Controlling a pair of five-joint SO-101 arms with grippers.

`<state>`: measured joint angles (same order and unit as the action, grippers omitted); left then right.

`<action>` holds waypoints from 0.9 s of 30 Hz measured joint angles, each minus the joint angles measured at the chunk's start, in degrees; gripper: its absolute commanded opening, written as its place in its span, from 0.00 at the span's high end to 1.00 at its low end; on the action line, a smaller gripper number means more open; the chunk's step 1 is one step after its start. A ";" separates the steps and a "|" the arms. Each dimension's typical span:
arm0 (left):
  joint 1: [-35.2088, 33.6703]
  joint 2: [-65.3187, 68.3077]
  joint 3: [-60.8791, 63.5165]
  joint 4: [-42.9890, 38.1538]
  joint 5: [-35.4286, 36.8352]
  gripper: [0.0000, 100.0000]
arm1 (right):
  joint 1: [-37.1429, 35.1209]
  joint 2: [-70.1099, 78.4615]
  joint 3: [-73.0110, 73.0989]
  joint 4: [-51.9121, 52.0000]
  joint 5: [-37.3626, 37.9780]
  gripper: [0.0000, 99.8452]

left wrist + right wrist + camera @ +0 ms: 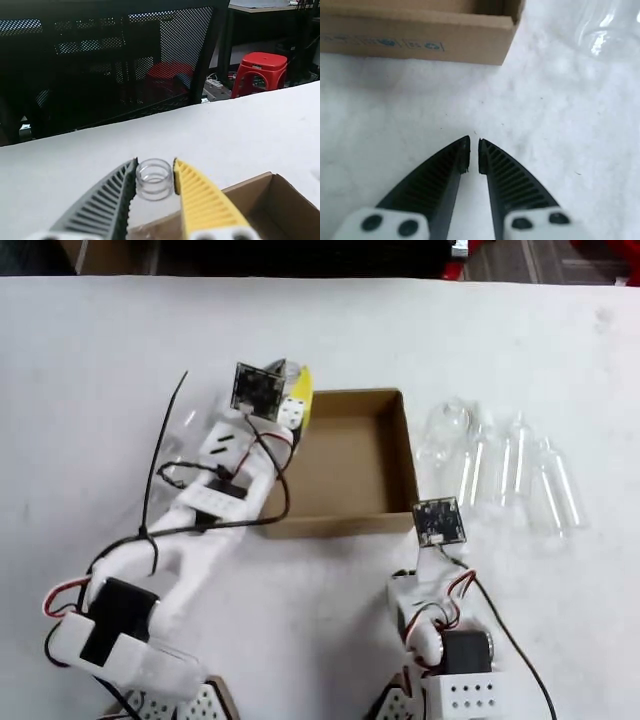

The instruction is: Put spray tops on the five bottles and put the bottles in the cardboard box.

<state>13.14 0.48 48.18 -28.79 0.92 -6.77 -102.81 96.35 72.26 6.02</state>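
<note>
My left gripper point(155, 164), with one grey and one yellow finger, is shut on the threaded open neck of a clear plastic bottle point(154, 184). In the high view this gripper point(291, 382) sits at the far left corner of the open cardboard box point(392, 508). Several more clear bottles point(505, 472) lie side by side on the table to the right of the box. My right gripper point(474, 148), with black fingers, hangs shut over bare table just in front of the box's near wall point(420, 41), holding nothing. One clear bottle point(610, 25) lies beyond it.
The white table point(120, 360) has free room left of and behind the box. A black cable point(165, 455) runs along the left arm. Beyond the table's far edge stand a black mesh chair point(100, 65) and a red stool point(260, 70).
</note>
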 measured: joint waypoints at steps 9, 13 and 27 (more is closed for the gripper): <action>-0.53 0.00 0.00 0.00 0.00 0.98 | 0.00 0.00 0.00 0.00 0.00 0.99; -0.70 0.00 0.00 0.00 0.09 0.98 | 0.00 0.00 0.00 0.00 0.00 0.99; -0.70 7.03 -1.58 -5.10 0.00 0.98 | 0.00 0.00 0.00 0.00 0.00 0.99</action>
<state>12.44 7.52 46.59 -33.89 0.92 -6.77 -102.81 96.35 72.26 6.02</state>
